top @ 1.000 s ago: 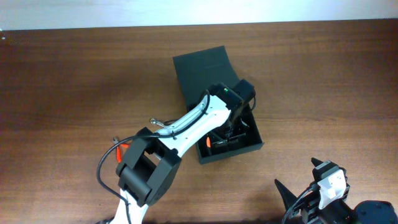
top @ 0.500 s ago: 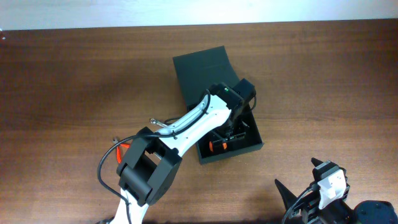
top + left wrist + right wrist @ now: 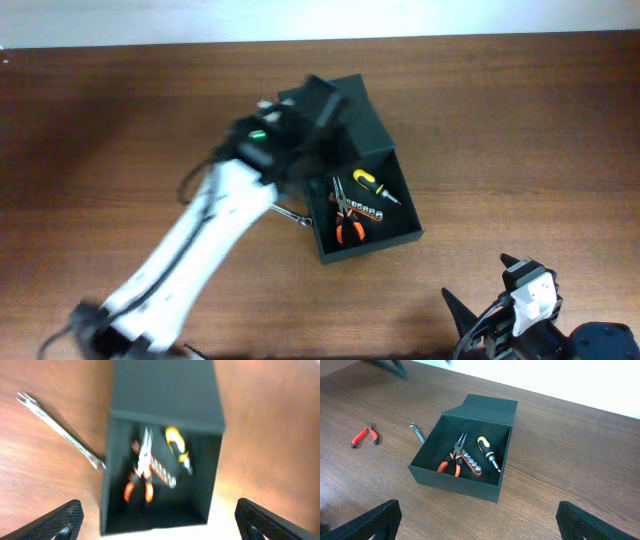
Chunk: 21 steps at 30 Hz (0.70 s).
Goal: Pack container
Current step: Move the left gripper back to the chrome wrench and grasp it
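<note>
A brown wooden table [image 3: 520, 120] carries the scene. The white left arm [image 3: 200, 240], blurred in the overhead view, reaches diagonally across it. The left gripper [image 3: 160, 515] hangs above the container [image 3: 370, 245], its two black fingers [image 3: 67, 515] spread wide and holding nothing. In the wrist view the box sits directly beneath them.

The right gripper [image 3: 480, 517] hangs high at the near edge of the table, its fingers likewise parted and empty. The container lies well ahead of it, centred between its fingertips. The flap lid is open, folded back on the side farthest from this gripper.

Three tools lie on the box's floor under the left gripper. They are a pair of orange-handled pliers [image 3: 345, 215], a yellow-and-black screwdriver [image 3: 375, 186] beside them, and a short strip of metal bits [image 3: 362, 210] between the two, touching the pliers.

A slim silver wrench [image 3: 60, 430] lies on the table outside the box. Its near end is just beside the wall on the left gripper's left. A small pair of red-handled pliers [image 3: 365, 436] lies farther out on that side, well apart from the box and far ahead-left of the right gripper.
</note>
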Motion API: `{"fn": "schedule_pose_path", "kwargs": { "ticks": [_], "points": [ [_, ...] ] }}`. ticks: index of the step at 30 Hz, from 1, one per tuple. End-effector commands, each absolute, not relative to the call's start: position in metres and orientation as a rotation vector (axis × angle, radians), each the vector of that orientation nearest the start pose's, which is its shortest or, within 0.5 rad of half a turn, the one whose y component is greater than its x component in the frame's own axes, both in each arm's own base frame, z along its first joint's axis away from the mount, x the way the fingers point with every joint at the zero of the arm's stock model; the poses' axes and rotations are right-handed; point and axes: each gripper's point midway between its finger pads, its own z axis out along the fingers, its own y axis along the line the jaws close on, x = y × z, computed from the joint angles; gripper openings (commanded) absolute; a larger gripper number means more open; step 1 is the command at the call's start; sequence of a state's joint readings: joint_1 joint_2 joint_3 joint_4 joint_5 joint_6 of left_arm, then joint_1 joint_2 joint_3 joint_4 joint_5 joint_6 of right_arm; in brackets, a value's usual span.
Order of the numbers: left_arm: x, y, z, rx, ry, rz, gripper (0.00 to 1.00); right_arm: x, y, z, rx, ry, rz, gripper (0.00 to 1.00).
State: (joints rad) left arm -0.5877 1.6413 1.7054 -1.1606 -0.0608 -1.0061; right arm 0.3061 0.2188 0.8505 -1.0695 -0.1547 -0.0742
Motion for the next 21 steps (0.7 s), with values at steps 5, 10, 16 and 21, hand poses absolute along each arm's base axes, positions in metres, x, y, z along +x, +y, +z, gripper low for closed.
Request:
{"fn": "schedule_pose_path", "kwargs": {
  "ticks": [5,10,16,21],
  "points": [
    [0.315,-0.111,0.193,-1.157,2.533,-0.249,0.99,0.132,0.066,0.262,-0.449,1.955,0.294,0.98],
    [0.315,-0.102,0.143,-1.342,2.511,-0.274,0.99,0.132,0.066,0.262,-0.449,1.955,0.294,0.99],
    [0.326,-0.111,0.097,-1.410,2.552,-0.243,0.99,0.132,0.066,0.262,-0.449,1.955,0.294,0.99],
    [0.322,-0.113,0.060,-1.591,2.606,-0.205,0.98,0.132,0.066,0.262,-0.449,1.955,0.294,0.99]
  ]
}}
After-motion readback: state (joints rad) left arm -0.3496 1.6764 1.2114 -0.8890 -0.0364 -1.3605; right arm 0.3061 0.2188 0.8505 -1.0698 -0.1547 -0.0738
